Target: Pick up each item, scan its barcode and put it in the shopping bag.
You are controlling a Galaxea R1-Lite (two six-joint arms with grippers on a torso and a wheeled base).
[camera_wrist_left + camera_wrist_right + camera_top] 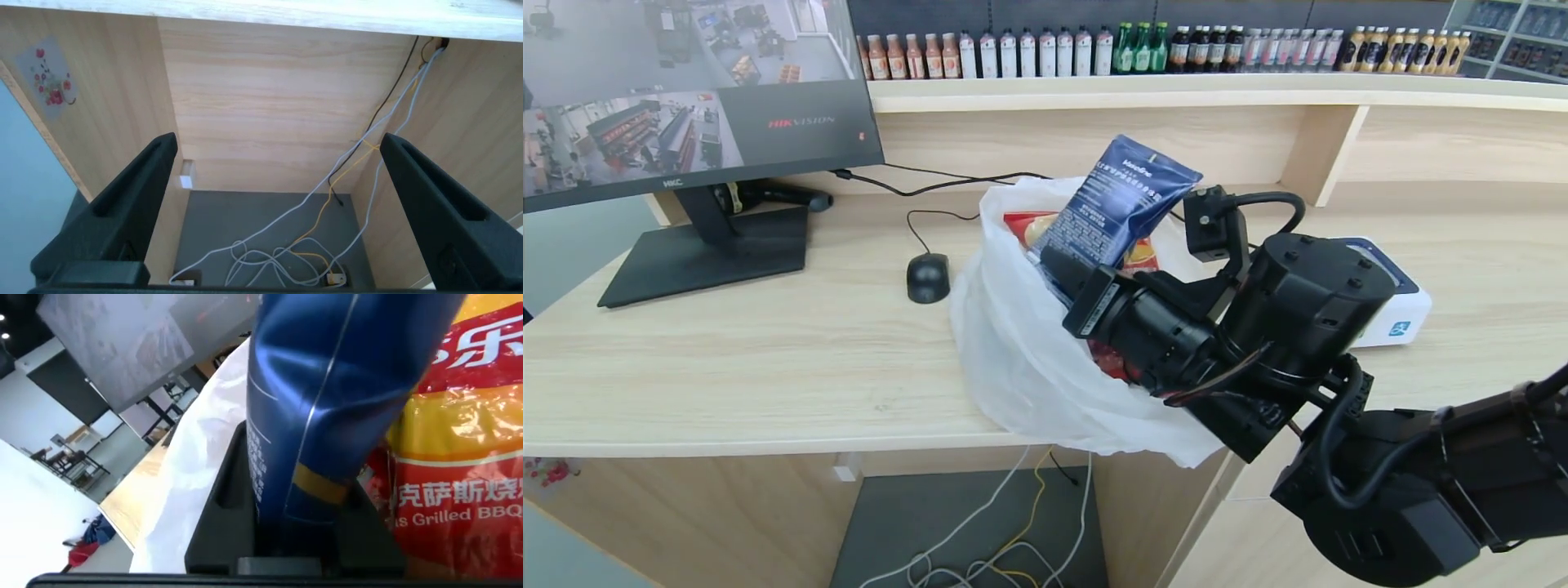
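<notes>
Pale wood makes up the checkout counter (727, 359), with a monitor (686, 90) at its left end, a black mouse (928, 278) just beside the bag and a row of bottles (1160, 49) on the shelf behind. The white shopping bag (1013, 359) slumps at the counter's front edge, its mouth open upward. A red-orange snack packet (458, 457) with printed lettering lies inside it. The blue pouch (1123, 200) stands tilted in the mouth, upper half above the rim, lower end down among the contents and touching the packet. Its back carries dense white print and a gold band. The right gripper (1062, 273) is clamped on the pouch's lower end. A white and blue box (1409, 314) with a small blue logo sits behind that arm. Below the counter, the left gripper (278, 163) hangs with its fingers spread wide and empty, facing loose cables (310, 237) and a flower sticker (51, 77).
</notes>
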